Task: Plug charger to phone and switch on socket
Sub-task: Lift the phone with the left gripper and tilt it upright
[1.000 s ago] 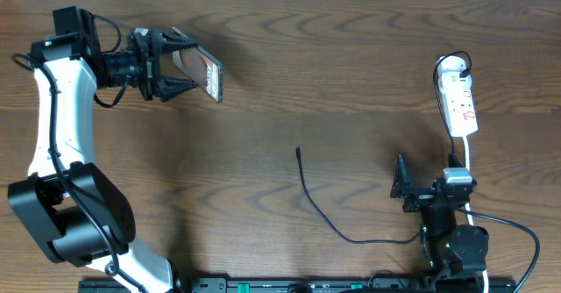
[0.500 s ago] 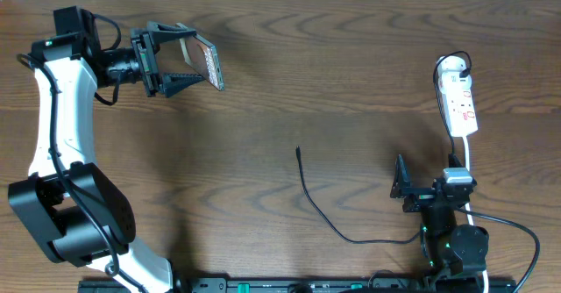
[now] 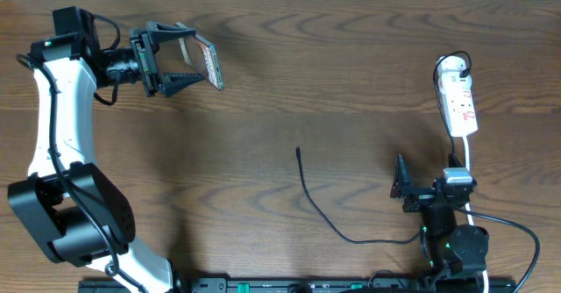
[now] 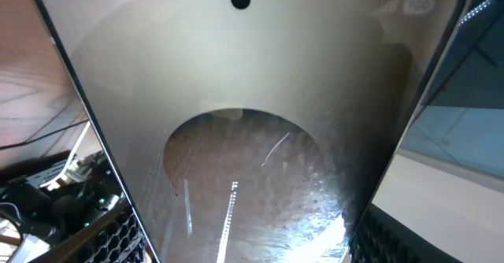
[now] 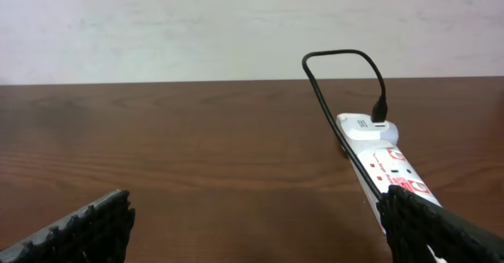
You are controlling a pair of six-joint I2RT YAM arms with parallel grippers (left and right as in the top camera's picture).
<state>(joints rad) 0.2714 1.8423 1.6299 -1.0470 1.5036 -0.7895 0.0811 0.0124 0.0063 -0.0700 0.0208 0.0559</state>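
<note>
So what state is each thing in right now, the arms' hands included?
phone: gripped, tilted on edge.
left gripper: shut on phone.
right gripper: open, empty.
charger: on table, tip free, not in phone.
socket: on table, black plug in its end; switch unreadable.

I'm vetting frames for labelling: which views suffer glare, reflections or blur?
Left wrist: the phone fills the frame, its glass washed by pale glare, with a reflected patch of wood grain lower down. Right wrist: the socket is crisp, with no glare. Overhead: evenly lit and sharp throughout.
</note>
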